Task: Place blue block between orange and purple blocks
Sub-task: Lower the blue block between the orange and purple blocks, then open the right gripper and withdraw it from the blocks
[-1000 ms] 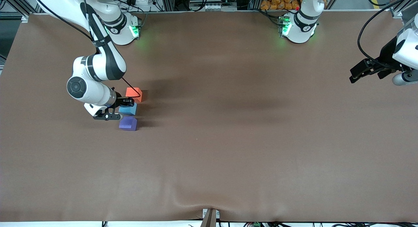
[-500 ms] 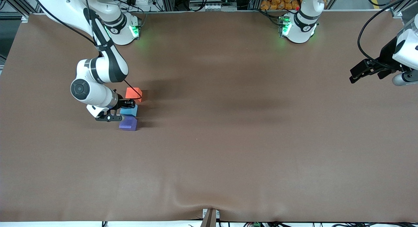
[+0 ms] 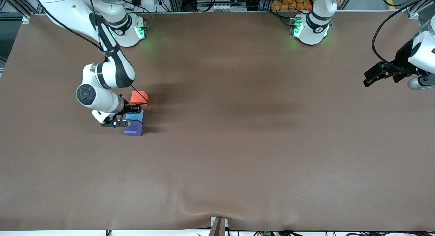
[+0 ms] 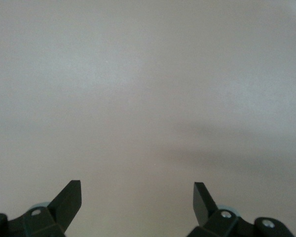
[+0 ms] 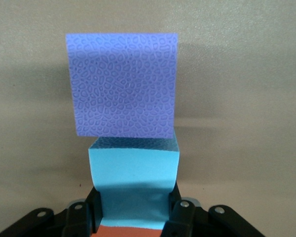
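A: Layout near right arm's end?

B: Nearest the front camera: purple block (image 3: pixel 133 128). Just past it the blue block (image 3: pixel 135 116), then the orange block (image 3: pixel 139 97), all in one line on the table (image 3: pixel 238 144). Blue looks to be touching purple; its gap to orange is hidden by the gripper.

A: Right gripper?

B: Right gripper (image 5: pixel 133 210) is low at blue, fingers (image 5: pixel 95 213) clamped on its two sides.

A: Left?

B: Left gripper (image 4: pixel 137 202) waits over bare table at its own end, jaws wide apart, holding nothing.
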Robot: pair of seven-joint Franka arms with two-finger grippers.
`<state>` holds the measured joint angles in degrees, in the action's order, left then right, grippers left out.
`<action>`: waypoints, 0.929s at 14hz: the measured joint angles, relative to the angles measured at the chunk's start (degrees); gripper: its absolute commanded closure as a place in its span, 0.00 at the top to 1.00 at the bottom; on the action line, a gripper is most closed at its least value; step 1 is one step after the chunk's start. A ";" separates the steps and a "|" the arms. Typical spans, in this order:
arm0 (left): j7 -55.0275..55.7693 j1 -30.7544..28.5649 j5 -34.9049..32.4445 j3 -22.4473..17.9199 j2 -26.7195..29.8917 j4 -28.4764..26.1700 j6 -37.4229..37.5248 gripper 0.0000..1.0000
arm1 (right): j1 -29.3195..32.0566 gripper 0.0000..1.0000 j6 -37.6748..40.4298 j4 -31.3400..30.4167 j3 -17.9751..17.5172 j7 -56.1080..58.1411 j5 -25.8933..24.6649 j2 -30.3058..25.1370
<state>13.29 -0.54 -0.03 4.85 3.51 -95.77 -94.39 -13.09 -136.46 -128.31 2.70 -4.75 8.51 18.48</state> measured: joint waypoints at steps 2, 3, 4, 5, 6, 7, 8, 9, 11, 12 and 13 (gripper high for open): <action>0.00 0.00 0.00 0.00 0.00 0.00 -0.01 1.00 | 0.00 0.63 -0.02 -0.01 0.00 0.03 0.00 0.00; 0.00 0.00 0.00 0.00 0.00 0.00 -0.01 1.00 | 0.00 0.93 -0.02 -0.01 0.00 0.04 0.00 0.00; 0.00 0.00 0.00 0.00 0.00 0.00 -0.01 1.00 | 0.00 1.00 -0.05 -0.04 0.00 0.04 0.00 0.01; 0.00 -0.01 0.00 0.00 -0.01 0.00 -0.01 1.00 | 0.02 1.00 -0.07 -0.14 0.03 0.04 0.00 0.04; 0.00 -0.01 0.00 0.00 -0.01 0.00 -0.01 1.00 | 0.08 1.00 -0.07 -0.23 0.06 0.04 0.00 0.08; 0.00 -0.01 0.00 0.00 -0.01 -0.01 -0.01 1.00 | 0.16 1.00 -0.07 -0.29 0.12 0.04 0.00 0.10; 0.00 -0.01 0.00 0.00 -0.01 -0.02 -0.01 1.00 | 0.21 1.00 -0.06 -0.30 0.18 0.05 0.00 0.11; 0.00 -0.01 0.00 0.00 -0.01 -0.02 -0.01 1.00 | 0.24 1.00 -0.01 -0.30 0.20 0.06 0.00 0.10; 0.00 -0.01 0.00 0.00 -0.01 -0.03 -0.01 1.00 | 0.24 1.00 1.11 -0.14 0.19 0.05 0.00 0.06; 0.00 -0.01 0.00 0.00 -0.01 -0.03 -0.01 1.00 | 0.24 1.00 2.27 0.21 0.19 0.05 0.00 -0.09; 0.00 -0.01 0.00 0.00 -0.01 -0.03 -0.01 1.00 | 0.23 1.00 3.92 0.91 0.18 0.05 0.00 -0.44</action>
<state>13.29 -0.55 -0.03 4.85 3.50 -95.80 -94.41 -12.86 -132.53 -127.40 2.89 -4.70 8.51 18.04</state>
